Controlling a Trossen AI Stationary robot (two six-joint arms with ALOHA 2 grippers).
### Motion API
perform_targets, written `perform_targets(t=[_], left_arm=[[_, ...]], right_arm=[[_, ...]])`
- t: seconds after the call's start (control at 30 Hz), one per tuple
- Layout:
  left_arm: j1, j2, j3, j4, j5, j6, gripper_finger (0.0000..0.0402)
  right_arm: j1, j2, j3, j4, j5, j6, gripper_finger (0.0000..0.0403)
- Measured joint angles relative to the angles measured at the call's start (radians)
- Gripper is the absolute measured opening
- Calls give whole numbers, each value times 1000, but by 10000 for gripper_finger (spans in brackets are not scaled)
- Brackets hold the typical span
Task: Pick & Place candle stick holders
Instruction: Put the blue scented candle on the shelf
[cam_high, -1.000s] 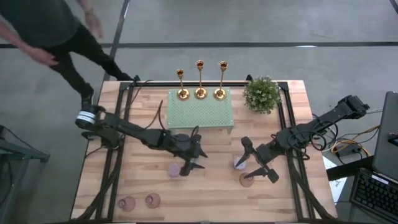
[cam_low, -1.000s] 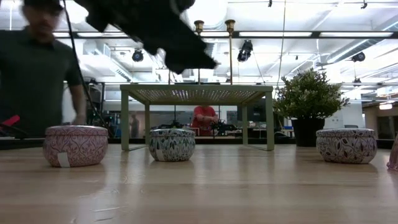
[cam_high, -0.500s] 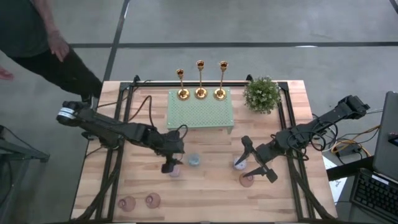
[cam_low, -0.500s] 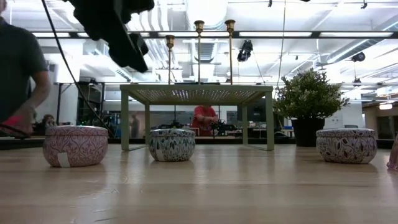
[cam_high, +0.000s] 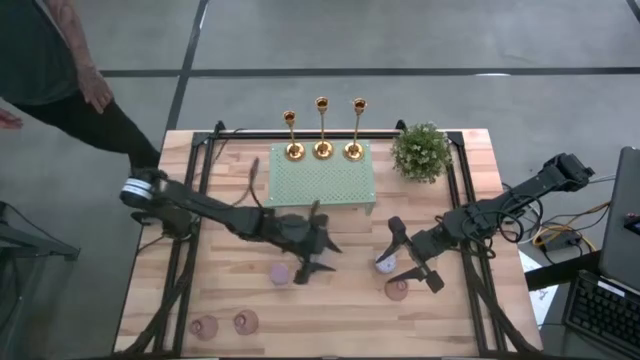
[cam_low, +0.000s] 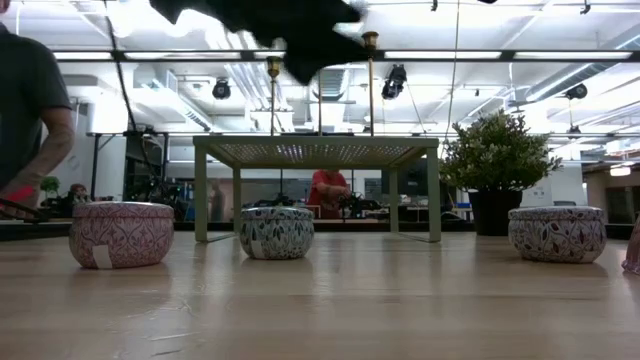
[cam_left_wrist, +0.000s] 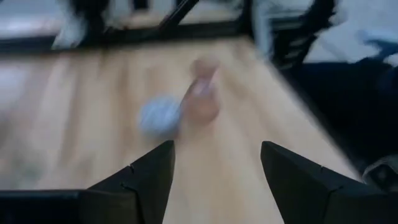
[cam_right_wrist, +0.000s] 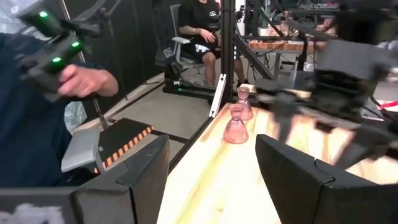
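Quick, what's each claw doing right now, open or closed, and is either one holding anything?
Left claw: open, holding nothing, above the table's middle.
Right claw: open, holding nothing, high over the table's right side.

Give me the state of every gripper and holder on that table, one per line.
Left gripper: open, empty.
Right gripper: open, empty.
Gold candlesticks: all three upright on the green stand.
Pink holder: on the table by the left gripper.
Pale blue holder: on the table by the right gripper.
Pair of pink holders: upright at the table's edge.
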Motion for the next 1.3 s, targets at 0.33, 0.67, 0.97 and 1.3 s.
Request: perform_targets(t=[0.33, 0.67, 0.97, 1.3], left_arm=[[13, 297, 313, -108, 51, 147, 235], [31, 355, 438, -298, 108, 210, 199], [24, -70, 155, -490, 45, 153, 141], [23, -674, -302, -258, -134, 3, 131]], right_arm=[[0, -2, 0, -1, 0, -12, 240], [6, -61, 0, -9, -4, -21, 231], [7, -72, -3, -10, -7, -19, 235], [7, -66, -3, -8, -6, -11, 228]])
